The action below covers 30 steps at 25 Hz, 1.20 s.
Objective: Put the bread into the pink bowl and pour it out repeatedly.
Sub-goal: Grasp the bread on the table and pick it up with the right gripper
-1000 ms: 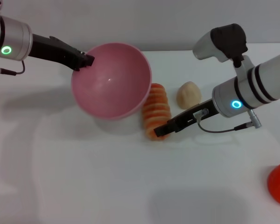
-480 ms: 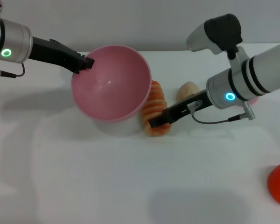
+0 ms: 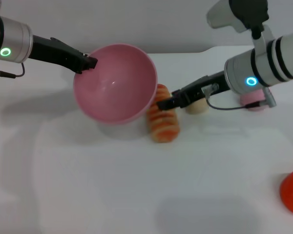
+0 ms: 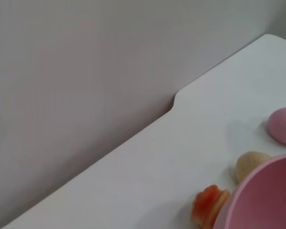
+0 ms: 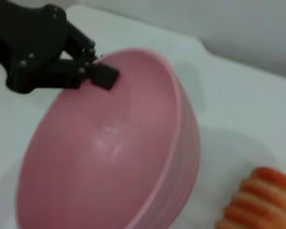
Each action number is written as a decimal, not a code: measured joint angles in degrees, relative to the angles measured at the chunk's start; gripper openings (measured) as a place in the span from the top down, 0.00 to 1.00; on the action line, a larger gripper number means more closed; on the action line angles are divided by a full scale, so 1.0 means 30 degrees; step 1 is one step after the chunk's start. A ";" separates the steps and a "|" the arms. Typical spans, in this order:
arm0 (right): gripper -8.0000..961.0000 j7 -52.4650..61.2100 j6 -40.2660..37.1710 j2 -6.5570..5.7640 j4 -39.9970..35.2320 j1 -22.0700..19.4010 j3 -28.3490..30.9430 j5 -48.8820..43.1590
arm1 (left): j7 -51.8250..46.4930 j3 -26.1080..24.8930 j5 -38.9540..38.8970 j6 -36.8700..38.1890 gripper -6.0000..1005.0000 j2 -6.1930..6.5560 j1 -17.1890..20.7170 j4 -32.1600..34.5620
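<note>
The bread (image 3: 163, 118) lies on the white bench (image 3: 136, 185), to the right of the raised pink bowl (image 3: 115, 83). The bowl is tipped, its opening facing up and forward. The left claw (image 3: 90, 62) pinches the bowl's far-left rim. The right claw (image 3: 165, 103) hovers above the loaf; it is not gripping.

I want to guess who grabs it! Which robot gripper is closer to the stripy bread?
The right gripper. It hovers above the bread. The left gripper is farther off, gripping the pink bowl's rim on the opposite side from the bread.
</note>
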 joint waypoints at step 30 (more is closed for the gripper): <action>0.21 0.3455 0.5864 0.0228 0.3888 0.1082 -0.3841 0.1144 | 0.0865 0.0252 0.1461 0.0068 0.93 -0.0497 -0.0055 0.0741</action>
